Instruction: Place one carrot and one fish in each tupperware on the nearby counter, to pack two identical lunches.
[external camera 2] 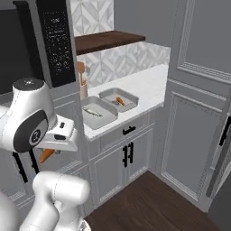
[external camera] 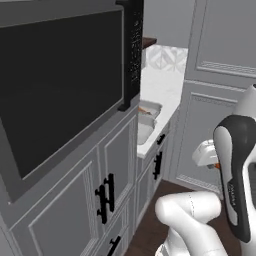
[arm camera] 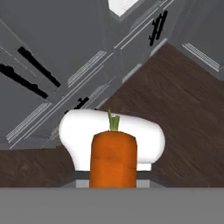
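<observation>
My gripper [arm camera: 113, 175] is shut on a carrot [arm camera: 113, 155] whose green stub points away from the hand, above the dark floor. In the right base view that carrot [external camera 2: 46, 154] hangs under the hand, low in front of the cabinets and well left of the counter [external camera 2: 144, 85]. Two grey tupperware trays sit side by side there. The nearer tupperware [external camera 2: 110, 118] holds a fish [external camera 2: 92, 112]. In the farther tupperware [external camera 2: 131, 97] lies another carrot [external camera 2: 120, 101]. The left base view shows both trays [external camera: 149, 108] at the counter's edge [external camera: 162, 85].
A black microwave [external camera: 65, 85] fills the cabinet wall to the left of the counter. A dark wooden shelf [external camera 2: 108, 40] hangs above it. Tall grey panelled doors [external camera 2: 198, 113] close the right side. Dark wood floor [external camera 2: 149, 203] lies below.
</observation>
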Available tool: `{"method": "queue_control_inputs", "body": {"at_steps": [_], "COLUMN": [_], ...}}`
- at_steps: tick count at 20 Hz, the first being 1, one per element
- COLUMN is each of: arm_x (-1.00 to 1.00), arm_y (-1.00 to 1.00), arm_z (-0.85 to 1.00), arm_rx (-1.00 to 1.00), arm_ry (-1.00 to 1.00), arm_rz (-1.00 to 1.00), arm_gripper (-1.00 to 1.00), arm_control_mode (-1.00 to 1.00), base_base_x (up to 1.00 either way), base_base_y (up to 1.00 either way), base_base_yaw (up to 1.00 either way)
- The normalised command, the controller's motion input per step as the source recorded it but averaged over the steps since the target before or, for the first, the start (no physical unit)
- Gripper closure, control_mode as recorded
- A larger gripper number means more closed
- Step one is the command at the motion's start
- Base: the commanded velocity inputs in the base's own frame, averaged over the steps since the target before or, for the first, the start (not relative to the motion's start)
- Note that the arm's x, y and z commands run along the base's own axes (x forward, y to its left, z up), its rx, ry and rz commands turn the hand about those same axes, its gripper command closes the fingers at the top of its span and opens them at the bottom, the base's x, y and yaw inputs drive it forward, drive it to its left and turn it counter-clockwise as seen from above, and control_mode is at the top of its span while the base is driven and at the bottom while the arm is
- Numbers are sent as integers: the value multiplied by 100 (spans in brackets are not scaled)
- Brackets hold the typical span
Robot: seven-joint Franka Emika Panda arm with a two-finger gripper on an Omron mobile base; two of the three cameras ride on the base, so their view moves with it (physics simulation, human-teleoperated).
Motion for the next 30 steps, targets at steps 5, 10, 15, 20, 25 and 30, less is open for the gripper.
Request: {"method": "queue_control_inputs", "body": {"at_steps": [5,10,15,20,25,30], "arm_x": [0,0,0,0,0,0], "arm_y": [0,0,0,0,0,0], "arm_z": [0,0,0,0,0,0], "arm_rx": [0,0,0,0,0,0], "arm_ry": [0,0,0,0,0,0], "arm_rz": [0,0,0,0,0,0], "arm_gripper": [100,100,100,100,100,100], "arm_control_mode": [100,100,100,100,100,100], "base_base_x": [57,52,53,60,43,47], "base_base_y": [-72,-17,-3,-10,-35,-10], "base_base_yaw": [8,11,30,21,14,24]}}
